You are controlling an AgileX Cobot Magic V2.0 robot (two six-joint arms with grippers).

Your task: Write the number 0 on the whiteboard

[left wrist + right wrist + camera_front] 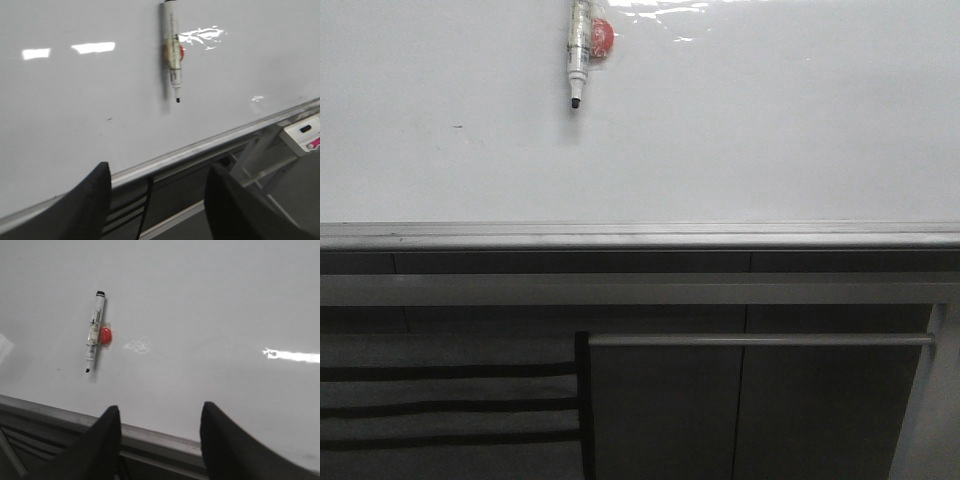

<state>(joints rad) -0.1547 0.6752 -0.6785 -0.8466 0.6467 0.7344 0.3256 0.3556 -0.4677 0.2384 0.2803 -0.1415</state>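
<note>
White glossy whiteboard (740, 130) bare, no 0 yet; marker (579, 45) beside red magnet (603, 38) looks light, slick, so I'd pinch mid-barrel; my left gripper (157, 200) and right gripper (160, 440) gape empty.

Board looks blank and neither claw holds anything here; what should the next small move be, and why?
Probably bring the left claw, open and empty, toward the marker to grasp it. The whiteboard shows no 0 yet, only a tiny speck, and the uncapped marker sits against the board beside a red magnet.
</note>
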